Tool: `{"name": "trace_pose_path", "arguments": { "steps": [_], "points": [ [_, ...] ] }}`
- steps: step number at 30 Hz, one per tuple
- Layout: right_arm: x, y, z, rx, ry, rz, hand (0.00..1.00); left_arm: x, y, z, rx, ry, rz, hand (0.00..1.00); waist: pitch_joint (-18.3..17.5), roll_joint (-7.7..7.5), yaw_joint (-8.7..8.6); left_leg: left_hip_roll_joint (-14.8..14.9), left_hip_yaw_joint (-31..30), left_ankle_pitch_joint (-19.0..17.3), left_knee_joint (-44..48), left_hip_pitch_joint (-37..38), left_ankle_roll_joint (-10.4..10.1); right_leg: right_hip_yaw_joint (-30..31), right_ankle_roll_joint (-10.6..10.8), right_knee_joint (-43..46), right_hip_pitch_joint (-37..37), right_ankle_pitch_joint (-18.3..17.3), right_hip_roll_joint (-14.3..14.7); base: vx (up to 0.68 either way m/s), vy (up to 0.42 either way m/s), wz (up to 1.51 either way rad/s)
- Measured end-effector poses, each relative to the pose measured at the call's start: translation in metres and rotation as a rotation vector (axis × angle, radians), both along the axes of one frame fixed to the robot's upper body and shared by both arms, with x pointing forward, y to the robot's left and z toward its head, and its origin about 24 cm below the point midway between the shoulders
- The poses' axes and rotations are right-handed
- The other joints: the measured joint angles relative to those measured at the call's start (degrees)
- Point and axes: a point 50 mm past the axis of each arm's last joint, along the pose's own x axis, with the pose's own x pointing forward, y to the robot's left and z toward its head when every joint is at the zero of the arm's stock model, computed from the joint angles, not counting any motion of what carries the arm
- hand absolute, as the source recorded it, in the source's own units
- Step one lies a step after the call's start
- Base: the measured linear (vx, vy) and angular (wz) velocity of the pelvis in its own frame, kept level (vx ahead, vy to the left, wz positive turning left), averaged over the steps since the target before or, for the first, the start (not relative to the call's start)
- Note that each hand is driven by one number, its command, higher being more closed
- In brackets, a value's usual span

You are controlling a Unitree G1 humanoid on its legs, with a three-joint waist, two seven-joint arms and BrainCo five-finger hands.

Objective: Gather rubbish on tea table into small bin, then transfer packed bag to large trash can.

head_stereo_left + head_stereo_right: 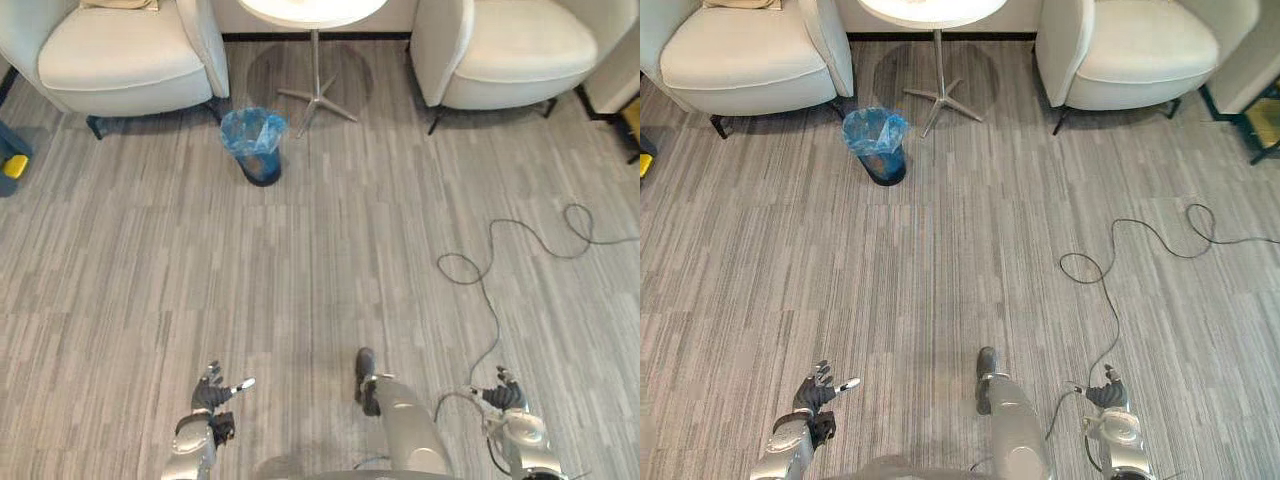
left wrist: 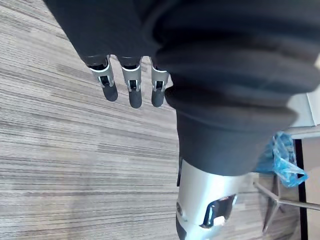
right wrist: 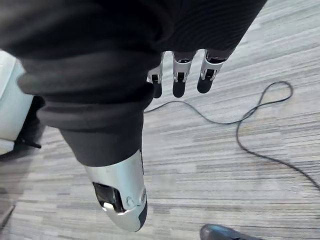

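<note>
Standing upright, mouth up, small bin (image 1: 256,142) by tea table (image 1: 312,9), left hand (image 1: 212,393), right hand (image 1: 500,394) seemingly slack, empty.

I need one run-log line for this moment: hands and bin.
left hand: open, empty | right hand: open, empty | small bin: blue-lined, on floor beside tea table

You face a sitting corner on a grey striped floor (image 1: 300,280).
Ahead of you a white armchair (image 1: 120,55) stands at the left and a second armchair (image 1: 510,45) at the right, well apart. Between them is a round white table (image 1: 312,10) on a thin metal leg, and a dark skirting strip (image 1: 315,36) runs behind.
</note>
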Motion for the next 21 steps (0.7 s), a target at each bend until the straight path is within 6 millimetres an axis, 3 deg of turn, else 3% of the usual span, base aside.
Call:
{"name": "trace_pose_path", "arguments": {
  "steps": [3,4,5,6,7,9,10,11,12,13,14,15,16,17,18,20,21],
  "points": [
    [0.008,0.009,0.005,0.034,-0.061,-0.014,0.00,0.005,-0.005,0.005,-0.008,-0.034,-0.009,0.00,1.0,-2.27,2.95,-2.0,3.2,-3.1,1.1,-9.7,1.2,2.9,-0.2,-7.6,9.6,-0.5,-0.2,0.65,-0.168,-0.39],
    [0.012,0.007,0.007,0.038,-0.080,-0.025,0.00,0.007,-0.010,0.006,-0.016,-0.048,-0.025,0.00,1.1,-2.40,4.51,-4.1,4.7,-4.4,-6.0,-15.1,0.8,4.7,0.2,-11.8,14.0,-1.1,-0.3,0.51,-0.071,-0.36],
    [0.016,0.006,0.009,0.036,-0.088,-0.026,0.00,0.005,-0.011,0.006,-0.019,-0.048,-0.021,0.00,1.2,-2.36,4.59,-5.3,4.8,-4.4,-10.2,-16.7,0.8,5.2,0.4,-12.8,15.4,-1.5,-0.3,0.60,-0.040,-0.44],
    [0.020,0.006,0.011,0.033,-0.099,-0.035,0.00,0.001,-0.012,0.004,-0.024,-0.038,-0.017,0.00,1.4,-2.82,5.02,-7.7,4.9,-4.0,-21.9,-18.1,0.0,6.2,0.9,-13.9,17.7,-2.9,-0.9,0.60,0.018,-0.47],
    [0.021,0.004,0.012,0.031,-0.102,-0.040,0.00,-0.002,-0.015,0.003,-0.032,-0.033,-0.013,0.00,1.4,-2.71,6.09,-10.0,4.8,-1.9,-35.1,-18.2,-2.8,7.8,1.4,-14.9,20.2,-4.5,-1.4,0.60,0.046,-0.52],
    [0.015,-0.002,0.008,0.023,-0.071,-0.062,0.00,-0.006,-0.018,0.001,-0.045,-0.026,0.006,0.00,1.0,-2.15,7.59,-11.7,5.0,2.0,-51.5,-17.2,-4.5,9.8,2.5,-16.8,24.3,-7.1,-1.4,0.78,0.160,-0.65],
    [0.010,-0.001,0.004,0.027,-0.049,-0.065,0.00,-0.011,-0.015,0.000,-0.041,-0.014,0.019,0.00,0.6,-2.17,8.35,-11.8,5.0,4.8,-51.7,-17.6,-1.3,11.3,3.5,-16.1,26.6,-10.5,-1.7,0.81,0.221,-0.64],
    [0.008,0.002,0.001,0.036,-0.038,-0.064,0.00,-0.013,-0.012,-0.001,-0.033,-0.005,0.026,0.00,0.2,-3.10,8.73,-12.7,5.5,6.3,-48.5,-18.2,0.4,12.0,4.0,-14.2,26.9,-12.3,-2.7,0.73,0.190,-0.40],
    [0.000,0.007,-0.007,0.056,-0.003,-0.073,0.00,-0.015,-0.010,-0.002,-0.027,0.002,0.044,0.00,-1.2,-5.76,8.81,-13.6,6.4,6.7,-44.3,-18.9,3.2,12.0,6.5,-6.4,24.7,-14.5,-4.4,0.64,0.129,-0.12],
    [-0.003,0.008,-0.009,0.063,0.007,-0.077,0.00,-0.015,-0.011,-0.002,-0.027,0.002,0.046,0.00,-1.7,-6.48,8.62,-13.9,6.8,5.3,-42.5,-18.7,5.1,11.8,7.0,0.3,22.6,-14.5,-5.0,0.82,0.147,0.06],
    [-0.006,0.013,-0.013,0.075,0.026,-0.077,0.00,-0.015,-0.010,-0.001,-0.023,0.002,0.043,0.00,-1.9,-7.90,7.77,-15.1,6.5,1.3,-39.9,-16.9,5.7,11.5,13.4,16.6,16.9,-10.5,-6.3,0.81,0.150,0.40],
    [-0.010,0.016,-0.017,0.085,0.047,-0.080,0.00,-0.012,-0.009,-0.001,-0.018,0.002,0.039,0.00,-1.9,-8.49,6.06,-16.4,4.8,-2.1,-38.4,-13.9,6.3,10.8,20.7,31.2,11.9,-3.9,-7.4,0.79,0.148,0.53],
    [-0.011,0.017,-0.018,0.088,0.052,-0.081,0.00,-0.010,-0.009,0.000,-0.016,-0.001,0.034,0.00,-1.9,-8.50,5.57,-16.7,4.5,-3.4,-38.0,-12.0,6.7,9.8,20.3,37.8,9.4,-3.7,-8.4,0.76,0.116,0.55],
    [-0.013,0.018,-0.019,0.092,0.057,-0.079,0.00,-0.004,-0.010,0.002,-0.022,-0.017,0.037,0.00,-1.7,-8.24,5.44,-17.2,3.9,-5.7,-38.9,-7.1,7.0,7.0,16.6,46.1,5.1,-4.2,-10.7,0.74,0.084,0.37],
    [-0.014,0.021,-0.019,0.096,0.051,-0.072,0.00,0.000,-0.010,0.005,-0.018,-0.037,0.044,0.00,-1.5,-7.34,5.07,-17.1,2.1,-7.5,-40.7,-1.8,6.9,4.0,12.9,48.3,1.9,-4.8,-11.6,0.72,0.071,0.34],
    [-0.014,0.024,-0.018,0.101,0.038,-0.070,0.00,0.006,-0.009,0.010,-0.021,-0.070,0.052,0.00,-1.6,-6.30,4.08,-16.6,-0.6,-9.2,-44.8,5.3,6.5,0.9,10.5,43.6,-3.3,-6.4,-12.2,0.71,0.003,0.59],
    [-0.015,0.024,-0.018,0.101,0.034,-0.069,0.00,0.009,-0.008,0.011,-0.018,-0.079,0.050,0.00,-1.7,-6.02,3.85,-16.3,-1.9,-10.1,-46.9,8.6,6.0,0.2,10.6,36.3,-6.6,-6.5,-12.2,0.75,-0.062,0.63]
  ]
}}
